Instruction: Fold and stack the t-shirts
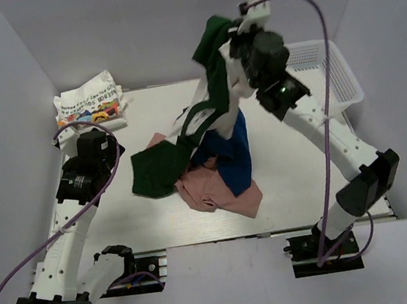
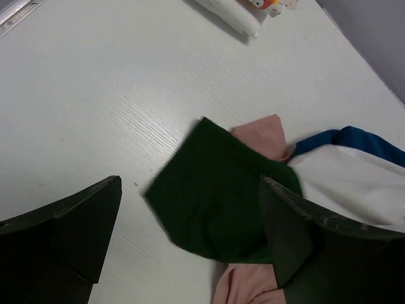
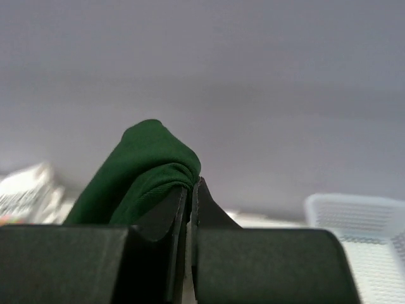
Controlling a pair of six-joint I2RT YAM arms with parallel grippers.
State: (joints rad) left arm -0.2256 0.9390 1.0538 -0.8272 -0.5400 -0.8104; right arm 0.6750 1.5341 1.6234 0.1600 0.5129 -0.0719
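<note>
My right gripper [image 1: 227, 42] is raised high over the back of the table and shut on a bunch of the dark green t-shirt [image 1: 208, 43]. In the right wrist view the green t-shirt [image 3: 145, 164] bulges out from between the pressed fingers of the right gripper [image 3: 192, 187]. The shirt hangs down to a sleeve on the table [image 1: 154, 172]. Under it lie a blue t-shirt [image 1: 237, 151] and a pink one [image 1: 220, 191]. My left gripper [image 2: 190, 183] is open high over the table, to the left of the green sleeve [image 2: 215, 196], holding nothing.
A folded white t-shirt with colourful print [image 1: 92, 103] lies at the back left corner. A white mesh basket [image 1: 331, 68] stands at the back right. Grey walls close in the table on three sides.
</note>
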